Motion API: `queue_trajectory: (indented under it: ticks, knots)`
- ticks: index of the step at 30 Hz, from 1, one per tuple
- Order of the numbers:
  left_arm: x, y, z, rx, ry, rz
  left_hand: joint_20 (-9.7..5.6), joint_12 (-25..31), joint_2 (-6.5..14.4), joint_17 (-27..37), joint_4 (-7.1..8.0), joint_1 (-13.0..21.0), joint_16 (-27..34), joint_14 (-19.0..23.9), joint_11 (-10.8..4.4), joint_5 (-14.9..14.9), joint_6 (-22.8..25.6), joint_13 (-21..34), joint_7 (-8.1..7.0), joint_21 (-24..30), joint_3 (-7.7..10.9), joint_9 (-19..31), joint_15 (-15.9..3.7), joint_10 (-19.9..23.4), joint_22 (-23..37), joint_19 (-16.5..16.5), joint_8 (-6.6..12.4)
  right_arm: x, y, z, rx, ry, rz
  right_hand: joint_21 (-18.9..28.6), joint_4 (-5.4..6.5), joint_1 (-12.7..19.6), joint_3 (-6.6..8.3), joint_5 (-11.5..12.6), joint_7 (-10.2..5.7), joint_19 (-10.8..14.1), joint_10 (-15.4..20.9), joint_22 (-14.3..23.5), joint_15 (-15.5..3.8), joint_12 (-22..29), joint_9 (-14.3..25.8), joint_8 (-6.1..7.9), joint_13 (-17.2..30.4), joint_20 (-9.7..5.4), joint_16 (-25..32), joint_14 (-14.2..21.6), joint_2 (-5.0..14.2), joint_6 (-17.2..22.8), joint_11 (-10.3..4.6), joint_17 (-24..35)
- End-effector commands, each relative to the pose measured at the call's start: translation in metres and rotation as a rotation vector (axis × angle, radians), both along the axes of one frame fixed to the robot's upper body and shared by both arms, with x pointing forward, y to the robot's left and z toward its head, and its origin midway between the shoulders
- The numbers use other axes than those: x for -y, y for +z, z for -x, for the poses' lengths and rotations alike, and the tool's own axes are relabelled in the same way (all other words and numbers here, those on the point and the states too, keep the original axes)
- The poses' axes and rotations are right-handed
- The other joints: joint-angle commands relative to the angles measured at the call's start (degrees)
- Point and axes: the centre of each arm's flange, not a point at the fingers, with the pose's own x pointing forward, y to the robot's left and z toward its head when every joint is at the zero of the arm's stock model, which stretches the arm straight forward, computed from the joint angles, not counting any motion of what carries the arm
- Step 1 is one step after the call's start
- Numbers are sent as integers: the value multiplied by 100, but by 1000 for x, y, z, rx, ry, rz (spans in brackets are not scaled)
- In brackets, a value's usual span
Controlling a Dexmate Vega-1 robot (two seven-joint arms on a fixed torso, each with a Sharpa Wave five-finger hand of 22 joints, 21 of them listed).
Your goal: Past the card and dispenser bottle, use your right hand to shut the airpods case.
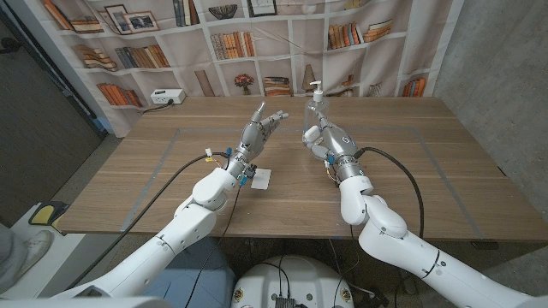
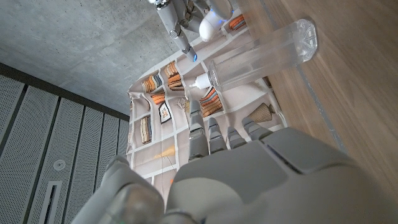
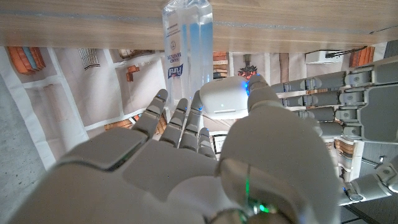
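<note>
The white card (image 1: 262, 177) is lying nearest on the table (image 1: 128, 184), just beside the left wrist. The left robot hand (image 1: 264, 126) is hovering above it, fingers apart and holding nothing. Beyond the card, the right robot hand (image 1: 315, 135) is grasping the white AirPods case (image 3: 222, 97), thumb pressing one side and fingers reaching behind it; whether the lid is shut yet, I cannot tell. Just past them the Purell dispenser bottle (image 1: 318, 104) is standing upright. The risk, in my judgement: squeezing off-centre could be popping the smooth case out of the grip, and the knuckles are sitting close enough to tip the bottle.
</note>
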Motion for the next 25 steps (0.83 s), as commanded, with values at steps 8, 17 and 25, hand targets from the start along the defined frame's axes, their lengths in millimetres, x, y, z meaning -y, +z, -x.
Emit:
queue_trajectory:
  ticks: [8,17,25]
  knots:
    - [-14,-4,10,8,17,37,-7,-29,5,8,-23,84,-1,-3,11,41,17,16,-24,30,-11,9,3,-57,14,57,46,-1,3,0,13,8,-29,6,65,139,68,32,-23,94,860,7,-634,389,7,13,31,-23,-11,81,174,45,-832,33]
    - [-13,-6,8,6,17,33,-11,-29,10,8,-27,93,-3,-4,25,44,7,17,-31,29,-13,9,6,-53,15,61,51,-3,3,0,18,9,-29,0,68,143,65,40,-20,97,865,8,-636,409,7,9,22,-19,-13,89,178,55,-829,38]
    - [-14,-4,8,16,12,28,-14,-29,13,8,-29,99,-5,-7,43,45,4,17,-26,27,-16,9,11,-49,15,60,57,-5,7,2,30,6,-23,-1,77,132,56,44,-20,106,858,8,-636,423,7,5,17,-13,-16,89,177,61,-838,43]
